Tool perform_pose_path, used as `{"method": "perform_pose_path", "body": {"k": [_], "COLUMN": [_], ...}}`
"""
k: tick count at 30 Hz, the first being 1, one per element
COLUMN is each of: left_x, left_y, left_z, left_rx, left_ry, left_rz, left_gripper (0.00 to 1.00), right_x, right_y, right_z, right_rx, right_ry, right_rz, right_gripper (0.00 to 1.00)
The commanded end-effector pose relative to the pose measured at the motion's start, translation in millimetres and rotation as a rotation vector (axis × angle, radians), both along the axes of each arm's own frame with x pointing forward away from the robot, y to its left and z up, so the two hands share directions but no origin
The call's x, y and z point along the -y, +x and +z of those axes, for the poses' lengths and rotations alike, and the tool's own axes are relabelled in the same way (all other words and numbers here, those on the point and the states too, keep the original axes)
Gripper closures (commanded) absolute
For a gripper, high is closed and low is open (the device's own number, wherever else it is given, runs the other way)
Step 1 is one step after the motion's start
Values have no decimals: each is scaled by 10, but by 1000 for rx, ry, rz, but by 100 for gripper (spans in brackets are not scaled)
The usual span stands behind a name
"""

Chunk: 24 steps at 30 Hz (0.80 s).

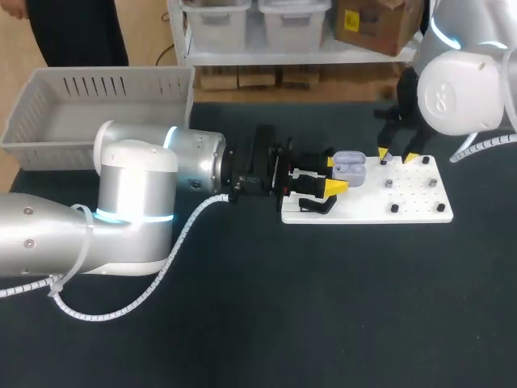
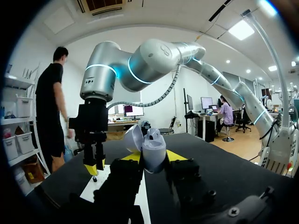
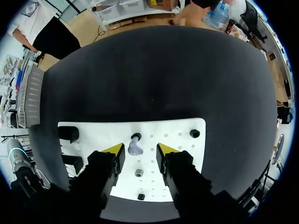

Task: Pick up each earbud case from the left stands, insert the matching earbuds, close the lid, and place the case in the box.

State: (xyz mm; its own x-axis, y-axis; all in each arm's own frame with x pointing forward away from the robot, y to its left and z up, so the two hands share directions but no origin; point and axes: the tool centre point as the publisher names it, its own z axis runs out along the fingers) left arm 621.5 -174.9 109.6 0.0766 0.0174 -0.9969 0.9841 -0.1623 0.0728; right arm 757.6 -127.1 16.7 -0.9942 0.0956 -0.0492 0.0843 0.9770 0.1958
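Left claw (image 1: 333, 174) pinching the case (image 1: 349, 165) from both sides, low on the body. Lid flipped open and pointing up, over the left end of the white board (image 1: 420, 206). Right claw (image 1: 397, 155) hanging over the board further right, fingers spread, straddling a small pale earbud (image 3: 135, 148) sitting on the board right by a dark peg (image 3: 136, 136). No contact on either side of the earbud, going by the right wrist view.

Handling-wise, guessing everything here is pretty light. Case looks like smooth, rounded hard plastic, so probably slippery. Best gripped across the sides of the lower half, clear of hinge and lid, which is pretty much where it's pinched now. Lid likely loose on its hinge, so no bumping it on the way in.

Earbud is the fiddly bit: tiny, glossy, odd-shaped, and could easily squirt out from between the yellow tips. Probably better to take it across the fatter body than the thin end. Gentle squeeze, straight lift off the board, no twisting. Then line it up with the matching pocket in the case. Can't make out the pockets from any view, so no telling which side fits.

Box (image 1: 48, 133) way off at the far left of the worktop (image 1: 323, 307), well apart from all this.
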Motion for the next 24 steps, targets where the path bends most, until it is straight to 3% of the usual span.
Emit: {"method": "perform_pose_path", "body": {"k": [1,24], "left_x": [1,1], "left_y": [-5,-5], "left_z": [-4,-4], "left_rx": [2,2], "left_ry": [-1,-1], "left_rz": [3,3], "left_gripper": [100,100], "right_x": [-22,-130], "right_y": [29,-1], "right_z": [3,-35], "right_rx": [-5,-24], "right_ry": [-3,-39], "right_rz": [5,1], "right_gripper": [56,63]}}
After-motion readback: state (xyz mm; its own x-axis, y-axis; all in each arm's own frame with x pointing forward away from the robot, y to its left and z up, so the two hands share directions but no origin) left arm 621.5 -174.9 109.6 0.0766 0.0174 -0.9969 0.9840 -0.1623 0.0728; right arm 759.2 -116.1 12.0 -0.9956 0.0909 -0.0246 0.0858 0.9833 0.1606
